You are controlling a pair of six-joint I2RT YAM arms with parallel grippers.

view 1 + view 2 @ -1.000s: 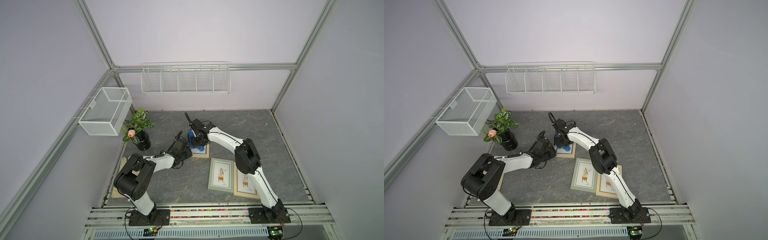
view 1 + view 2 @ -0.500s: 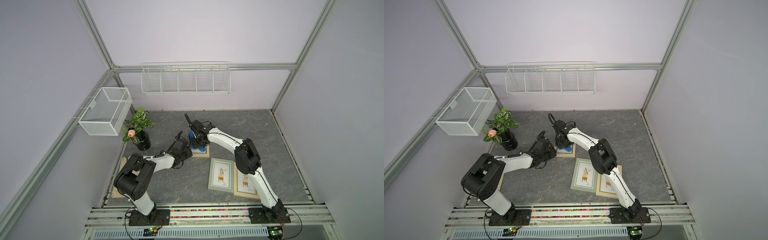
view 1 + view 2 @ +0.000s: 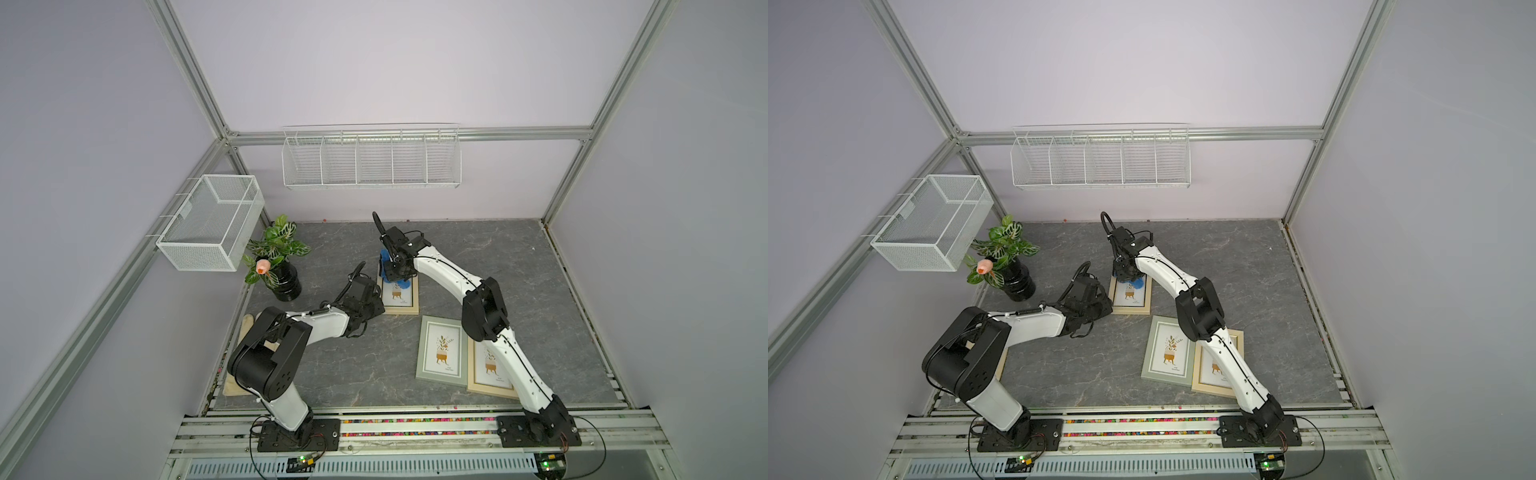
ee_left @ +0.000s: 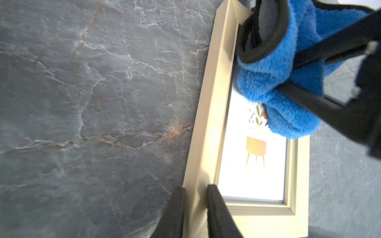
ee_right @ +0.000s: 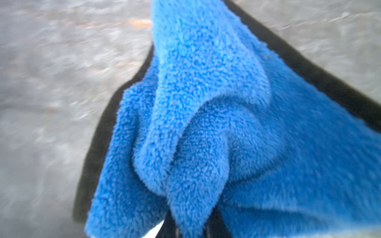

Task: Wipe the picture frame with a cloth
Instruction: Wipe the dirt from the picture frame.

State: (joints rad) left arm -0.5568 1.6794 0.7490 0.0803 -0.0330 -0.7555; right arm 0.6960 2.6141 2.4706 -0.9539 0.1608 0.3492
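Two grippers, both busy here. The right gripper [image 4: 286, 76] is clamped tight on a bunched fold of the cloth [image 4: 266, 82], with its jaws basically closed and blue plush squeezed between them. In the right wrist view the cloth [image 5: 206, 107] fills most of the shot, its dark edge running down both sides.

The left gripper [image 4: 195, 188] is set narrow. It has one finger outside and one inside the side rail of the picture frame [image 4: 210, 115], pinching it close to a corner.

The cloth sits on the far end of that frame, on the glass. It covers the top of the print [image 4: 255, 148], so mostly just the yellow pot on legs shows. In both top views the picture frame [image 3: 401, 310] lies flat on the grey marble table [image 3: 478, 257], between the two arms.

Nearer the robot's base is a grey-green frame [image 3: 440, 379]. A second beige frame [image 3: 492, 390] lies right against it, partly under the right arm.

A potted plant [image 3: 276, 249] stands over by the left wall, just below a wire basket [image 3: 208, 224]. A wire rack [image 3: 370, 164] hangs on the back wall. Some beige fabric [image 3: 248, 322] pokes out from under the left arm, but I can't tell more than that.
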